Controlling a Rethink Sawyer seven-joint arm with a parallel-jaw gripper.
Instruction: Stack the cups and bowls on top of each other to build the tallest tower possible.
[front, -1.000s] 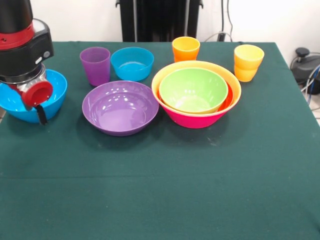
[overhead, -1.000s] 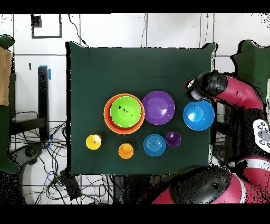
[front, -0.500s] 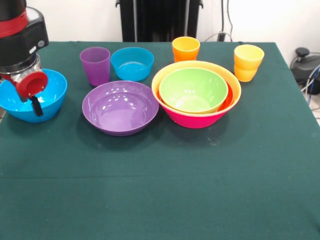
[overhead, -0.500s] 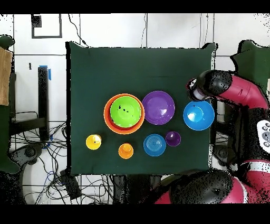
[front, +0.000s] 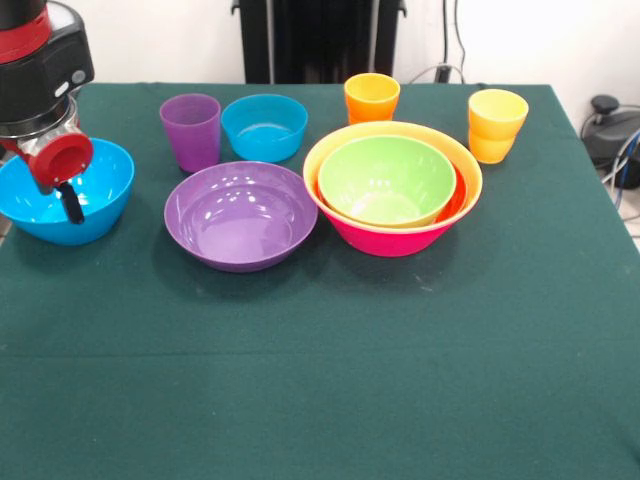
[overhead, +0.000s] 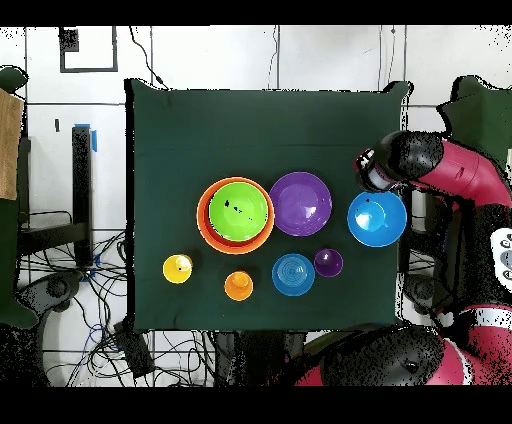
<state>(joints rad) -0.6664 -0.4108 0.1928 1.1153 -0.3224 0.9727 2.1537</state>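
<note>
Hanging at the left edge of the front view, the red and black arm carries its gripper (front: 68, 200) over the near rim of the large glossy blue plastic bowl (front: 80, 205); one dark finger dips in front of the bowl's inside, and whether the fingers stand wide, narrow or on the rim cannot be told; the overhead view shows the gripper (overhead: 372, 175) at that bowl's edge. To the right stands the tapered purple plastic cup (front: 191, 130), upright, just beside the small low blue plastic bowl (front: 264, 126); nearer the camera, the wide purple plastic bowl (front: 240, 215) sits alone on the dark green tablecloth (front: 330, 380). Next, touching or nearly touching it, comes the tower (front: 392, 190): a large pink bowl at the base, an orange bowl and a red-orange one nested inside, the light green plastic bowl (front: 386, 180) on top; behind it stands the orange plastic cup (front: 371, 97); farthest right, well apart, the yellow plastic cup (front: 497, 125) stands upright.
</note>
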